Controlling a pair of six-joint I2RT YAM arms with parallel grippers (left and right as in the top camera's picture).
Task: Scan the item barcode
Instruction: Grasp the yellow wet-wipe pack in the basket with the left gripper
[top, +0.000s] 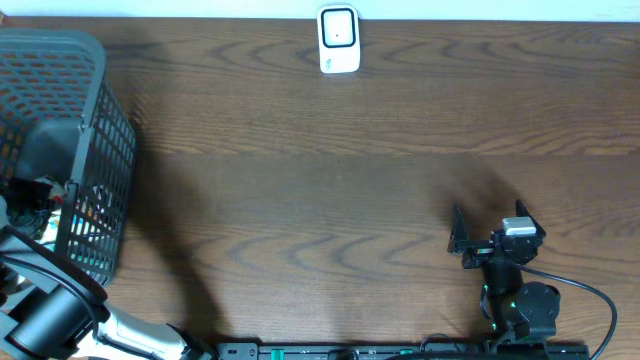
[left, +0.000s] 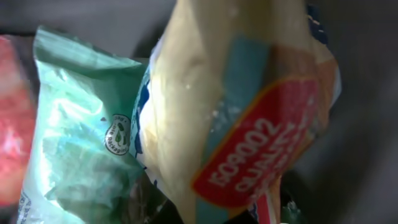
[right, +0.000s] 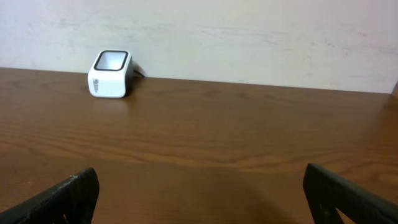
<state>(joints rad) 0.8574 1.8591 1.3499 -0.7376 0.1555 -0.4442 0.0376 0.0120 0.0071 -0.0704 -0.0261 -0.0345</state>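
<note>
**Left wrist.** Nearest the lens, and filling most of the frame, was a cream-yellow plastic packet (left: 205, 93) with a red label (left: 261, 149) whose print read upright, on a slant. No barcode showed on this face. Just beside it on the left lay a pale green crinkled plastic bag (left: 74, 124), and a blurred red item (left: 12, 124) sat at the edge. The left hand's fingers were at the bottom edge, mostly hidden by the packet. It was closed together, but whether it was clamped on the packet could not be told.

**Overhead.** The left arm (top: 50, 310) reached into a grey plastic mesh basket (top: 100, 180) at the left end of the brown wood-grain worktop (top: 320, 170). The packets sat inside the basket, and the hand was hidden among them. A small white barcode scanner (top: 339, 40) stood at the far edge, well apart from the basket. The right hand (top: 456, 237) was near the front right with its fingers apart, holding nothing.

**Right wrist.** Two black fingertips (right: 68, 193) stood wide apart at the bottom corners, with bare worktop between them. The scanner was at far left, against a pale wall (right: 249, 37).
</note>
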